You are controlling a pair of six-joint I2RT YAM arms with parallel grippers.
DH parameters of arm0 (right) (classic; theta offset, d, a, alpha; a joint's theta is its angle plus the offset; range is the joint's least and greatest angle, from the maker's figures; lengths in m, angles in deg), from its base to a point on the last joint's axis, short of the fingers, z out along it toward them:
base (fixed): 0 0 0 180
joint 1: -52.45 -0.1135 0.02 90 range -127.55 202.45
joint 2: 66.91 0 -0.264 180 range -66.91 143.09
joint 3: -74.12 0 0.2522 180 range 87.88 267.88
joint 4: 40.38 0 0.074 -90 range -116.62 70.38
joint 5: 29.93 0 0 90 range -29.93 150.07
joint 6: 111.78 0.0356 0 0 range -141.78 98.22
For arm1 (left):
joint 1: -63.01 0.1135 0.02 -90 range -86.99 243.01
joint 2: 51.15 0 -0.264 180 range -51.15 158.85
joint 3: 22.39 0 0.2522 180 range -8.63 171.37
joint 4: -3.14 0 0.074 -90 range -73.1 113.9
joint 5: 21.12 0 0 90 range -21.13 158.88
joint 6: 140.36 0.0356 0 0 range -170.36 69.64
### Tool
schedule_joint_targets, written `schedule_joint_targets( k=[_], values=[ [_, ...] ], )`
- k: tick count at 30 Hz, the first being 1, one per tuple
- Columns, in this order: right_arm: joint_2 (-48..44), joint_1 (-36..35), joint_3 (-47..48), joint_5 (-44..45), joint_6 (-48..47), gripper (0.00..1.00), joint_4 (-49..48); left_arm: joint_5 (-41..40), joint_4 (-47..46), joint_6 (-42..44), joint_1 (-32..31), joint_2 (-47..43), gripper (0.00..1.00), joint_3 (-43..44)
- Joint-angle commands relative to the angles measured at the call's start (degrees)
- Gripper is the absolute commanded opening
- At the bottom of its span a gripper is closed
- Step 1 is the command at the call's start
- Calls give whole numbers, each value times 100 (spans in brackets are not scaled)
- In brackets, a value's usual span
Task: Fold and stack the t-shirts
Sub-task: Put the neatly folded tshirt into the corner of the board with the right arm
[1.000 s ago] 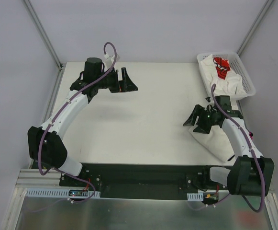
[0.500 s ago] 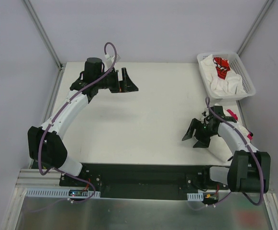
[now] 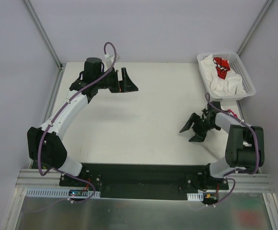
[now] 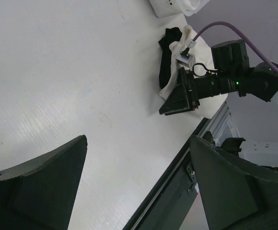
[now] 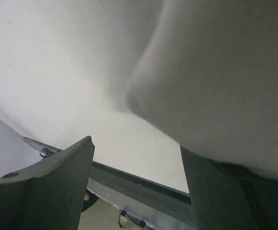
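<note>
A folded cream-white t-shirt (image 3: 217,146) lies at the table's right near edge, mostly hidden under my right arm. A sliver of the magenta-pink shirt (image 3: 232,114) shows beside the arm. In the left wrist view a black shirt (image 4: 166,53) and a cream edge (image 4: 169,89) show in that pile. My right gripper (image 3: 192,130) is open and empty just left of the pile. In the right wrist view it (image 5: 136,158) hangs beside a rounded cream fold (image 5: 215,72). More shirts, one white with red print (image 3: 220,66), fill the basket. My left gripper (image 3: 127,80) (image 4: 138,140) is open and empty over the back of the table, a little left of the middle.
The white lattice basket (image 3: 248,82) stands at the back right corner. The table's dark front rail (image 5: 143,182) runs close below the right gripper. Metal frame posts (image 3: 43,33) rise at the back corners.
My right arm has folded back over the shirt pile, and its gripper has dropped to just above the table top, staying open. The left arm has not moved.
</note>
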Motion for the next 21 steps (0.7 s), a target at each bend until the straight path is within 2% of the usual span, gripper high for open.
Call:
schedule_joint_targets(
  k=[1,8,21],
  values=[
    [473,489,96,286,-84,77,-822,113,-65,167,-4,-349,87,29],
    [333,1490,132,452,-181,77,-883,16,111,282,-13,-367,87,47],
    [675,1861,887,743,100,77,-1041,174,111,264,-13,-279,87,-32]
  ],
)
